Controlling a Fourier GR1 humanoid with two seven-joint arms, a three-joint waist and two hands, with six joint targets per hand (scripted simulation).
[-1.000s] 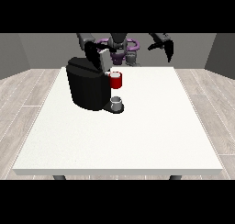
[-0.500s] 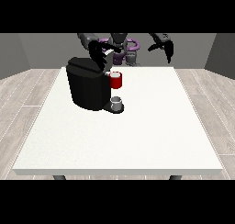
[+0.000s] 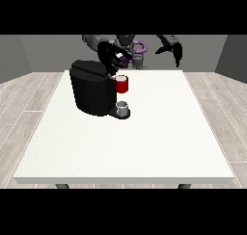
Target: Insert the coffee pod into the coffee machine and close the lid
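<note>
The coffee machine (image 3: 92,88) stands on the far left part of the white tabletop (image 3: 144,133), and the hand at the view's left (image 3: 112,58) hovers just above its top, fingers spread and holding nothing that can be seen. The coffee pod itself does not show anywhere; whether it already sits inside the machine cannot be told. Judging from the hand's place over the top, the work seems to be at the lid step, though the lid (image 3: 89,68) looks like a flat dark slab and whether it is fully down is unclear. The hand at the view's right (image 3: 172,48) hangs well apart beyond the far edge, fingers pointing downward, relaxed and empty.

The machine is a squat, rounded black block with a matt, plastic-like surface. A red cylindrical part (image 3: 122,84) juts from its front, with a pale top. Below it a small grey cup (image 3: 123,108) stands on the machine's dark base. The tabletop is smooth, flat and rectangular; the floor (image 3: 29,94) around shows pale wood-grain planks
</note>
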